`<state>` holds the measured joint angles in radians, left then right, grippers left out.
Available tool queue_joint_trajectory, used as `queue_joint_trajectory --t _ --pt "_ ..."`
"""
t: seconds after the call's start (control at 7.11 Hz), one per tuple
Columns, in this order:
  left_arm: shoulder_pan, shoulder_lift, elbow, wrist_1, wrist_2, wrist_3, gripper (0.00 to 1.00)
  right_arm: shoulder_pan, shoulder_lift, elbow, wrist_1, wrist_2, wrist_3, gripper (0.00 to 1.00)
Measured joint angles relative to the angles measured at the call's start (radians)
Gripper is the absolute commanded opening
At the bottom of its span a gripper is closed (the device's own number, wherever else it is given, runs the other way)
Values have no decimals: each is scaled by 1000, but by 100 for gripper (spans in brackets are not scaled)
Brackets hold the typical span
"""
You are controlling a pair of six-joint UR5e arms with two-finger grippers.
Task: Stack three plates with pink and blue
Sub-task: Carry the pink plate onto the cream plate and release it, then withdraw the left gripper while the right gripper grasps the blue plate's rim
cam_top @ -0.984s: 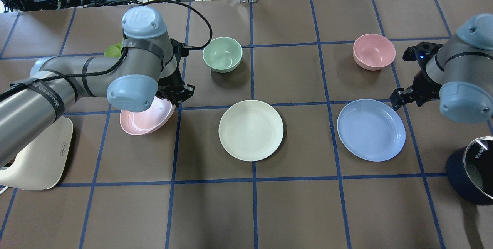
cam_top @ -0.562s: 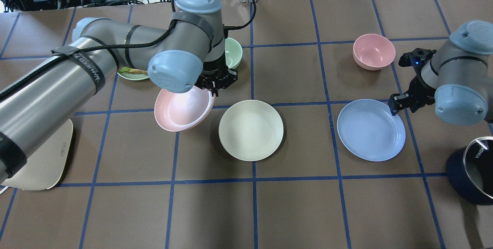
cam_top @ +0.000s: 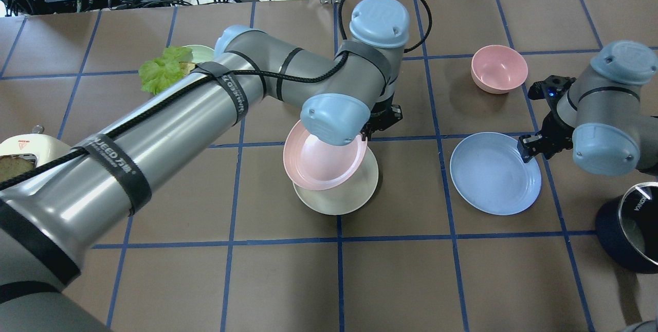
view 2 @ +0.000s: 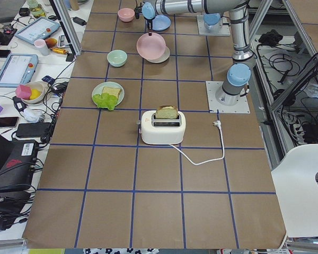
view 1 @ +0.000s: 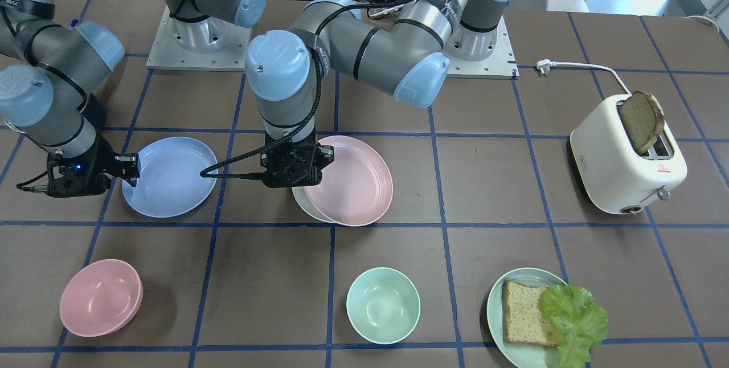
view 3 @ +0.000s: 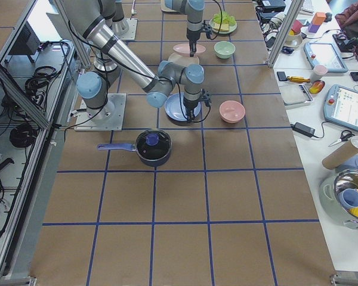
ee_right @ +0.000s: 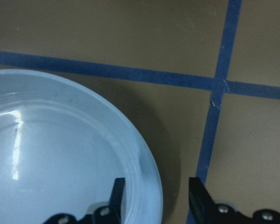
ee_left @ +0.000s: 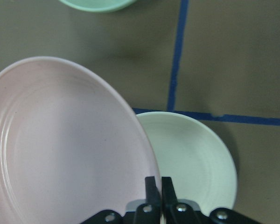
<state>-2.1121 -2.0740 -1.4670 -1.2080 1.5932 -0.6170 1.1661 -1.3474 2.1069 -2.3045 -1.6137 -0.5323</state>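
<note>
My left gripper [cam_top: 378, 126] is shut on the rim of the pale pink plate [cam_top: 321, 160]. It holds the plate tilted over the cream-white plate [cam_top: 339, 196] at the table's middle, covering most of it. The wrist view shows the shut fingertips [ee_left: 154, 186] pinching the pink plate [ee_left: 60, 149], with the cream plate [ee_left: 191, 158] below. I cannot tell whether the two plates touch. The light blue plate [cam_top: 493, 175] lies flat to the right. My right gripper [cam_top: 529, 147] is open, its fingers [ee_right: 117, 191] straddling the blue plate's [ee_right: 51, 154] rim.
A pink bowl [cam_top: 498, 67] stands behind the blue plate. A mint bowl [view 1: 383, 304] sits behind the cream plate. A green plate with bread and lettuce [view 1: 535, 314] and a toaster [view 1: 626, 157] are on the robot's left. A dark pot [cam_top: 635, 226] stands at the right edge.
My left arm has carried the pink plate rightward from the table's left part to over the cream plate. My right gripper has edged closer to the blue plate's rim.
</note>
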Motion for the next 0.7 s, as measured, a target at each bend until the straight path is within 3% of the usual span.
queue_joint_trajectory --t 0.56,0.7 --pt "-56 -50 11 -46 41 -39 0 -5 27 1 -17 -3 0 37" --pt "-58 -55 11 -50 43 -39 89 -5 32 0 -18 -3 2 33"
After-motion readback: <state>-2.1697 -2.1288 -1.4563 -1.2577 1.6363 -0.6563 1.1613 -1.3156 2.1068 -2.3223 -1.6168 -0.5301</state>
